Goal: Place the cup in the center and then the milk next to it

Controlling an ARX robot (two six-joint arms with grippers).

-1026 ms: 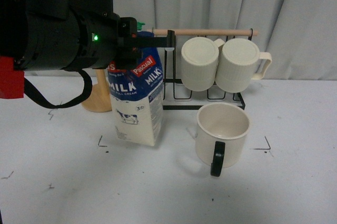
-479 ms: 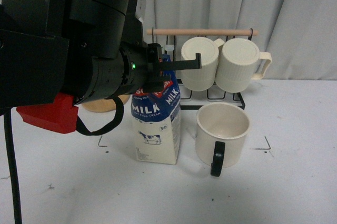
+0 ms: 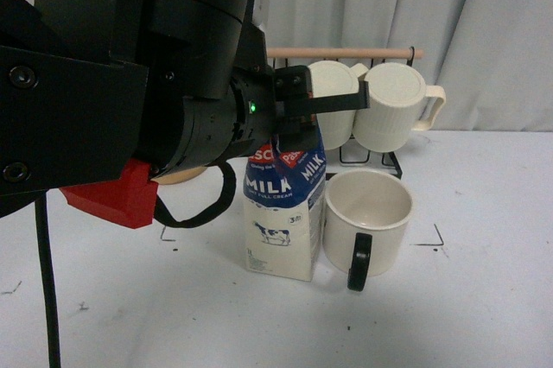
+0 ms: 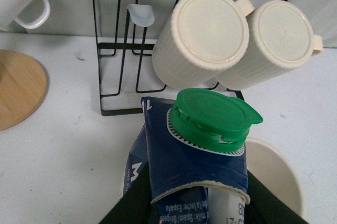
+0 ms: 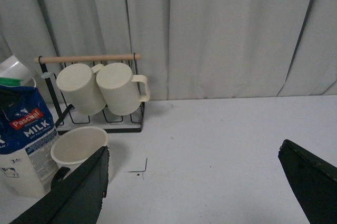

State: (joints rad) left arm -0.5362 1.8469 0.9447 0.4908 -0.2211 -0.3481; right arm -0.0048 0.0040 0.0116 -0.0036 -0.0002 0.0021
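Cardboard, glossy by the look of it, makes the milk (image 3: pixel 283 212) a thing to clasp firmly but not hard; I judge its walls would dent under a tight squeeze and could slip under a loose one; whether it is full, and so heavy, cannot be told. The left gripper (image 3: pixel 295 130) is opening around its dark blue top, just under the green cap (image 4: pixel 213 116), jaws on either side; held that high, a tall carton may swing or tip, so a low, slow set-down seems wise. It hangs or stands a little tilted at the cup's (image 3: pixel 367 217) nine o'clock, just beside it; whether they touch, or whether its base is on the table (image 3: pixel 484 299), I cannot tell. Cup sits upright near the middle, black handle to six o'clock, with the rack (image 3: pixel 380 161) and its two ribbed mugs (image 3: pixel 389 104) at twelve o'clock; it looks stiff and chippable, so the carton should not knock it. The right gripper (image 5: pixel 193 150) is spread wide and empty, well off at three o'clock.
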